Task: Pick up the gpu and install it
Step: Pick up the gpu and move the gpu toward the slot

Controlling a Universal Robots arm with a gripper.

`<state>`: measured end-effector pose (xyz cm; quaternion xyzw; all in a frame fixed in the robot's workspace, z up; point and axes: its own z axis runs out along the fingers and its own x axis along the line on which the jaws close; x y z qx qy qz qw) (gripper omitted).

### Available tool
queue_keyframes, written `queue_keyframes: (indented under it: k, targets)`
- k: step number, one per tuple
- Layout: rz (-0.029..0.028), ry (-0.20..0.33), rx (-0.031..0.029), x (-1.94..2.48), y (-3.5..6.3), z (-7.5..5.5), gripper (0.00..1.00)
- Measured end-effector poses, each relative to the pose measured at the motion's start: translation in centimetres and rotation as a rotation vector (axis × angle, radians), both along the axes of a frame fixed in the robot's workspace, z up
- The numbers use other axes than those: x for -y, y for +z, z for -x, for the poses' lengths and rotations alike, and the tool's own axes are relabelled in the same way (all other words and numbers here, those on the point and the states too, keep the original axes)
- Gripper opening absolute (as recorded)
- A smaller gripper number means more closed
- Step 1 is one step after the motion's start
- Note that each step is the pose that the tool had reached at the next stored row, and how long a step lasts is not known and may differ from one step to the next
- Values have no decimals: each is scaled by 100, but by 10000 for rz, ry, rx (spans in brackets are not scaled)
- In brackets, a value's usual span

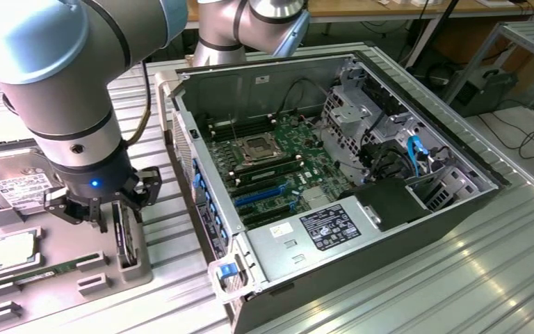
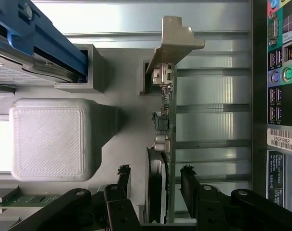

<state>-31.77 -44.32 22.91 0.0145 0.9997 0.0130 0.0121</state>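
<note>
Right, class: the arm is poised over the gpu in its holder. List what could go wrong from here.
1. The open jaws straddle the gpu, which stands on edge; closing on its raised components could tilt it or let it slip.
2. Its bracket sits in the grey holder, so a skewed lift might snag.

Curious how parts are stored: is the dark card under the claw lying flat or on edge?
Standing on edge: the card is a thin upright strip slotted in the grey tray, straddled by the open claw.

The arm (image 1: 72,104) points straight down — end effector (image 2: 155,169) vertical, fingers (image 2: 187,175) spread wide apart.
</note>
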Motion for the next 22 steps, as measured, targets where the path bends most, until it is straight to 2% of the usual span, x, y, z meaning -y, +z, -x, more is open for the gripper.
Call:
queue_keyframes:
  k: [6,7,8,9,10,16,18,22]
  targets:
    - [2,-26,-2,1,-30,9,54]
    - [1,-27,-1,1,-34,9,53]
    - [1,-27,0,1,-41,9,46]
    - [1,-27,-1,1,-51,9,46]
    - [1,-27,-1,1,-59,10,39]
    - [1,-28,-1,4,-71,10,38]
    - [1,-27,-2,4,-71,10,27]
    - [2,-27,-2,4,-71,10,27]
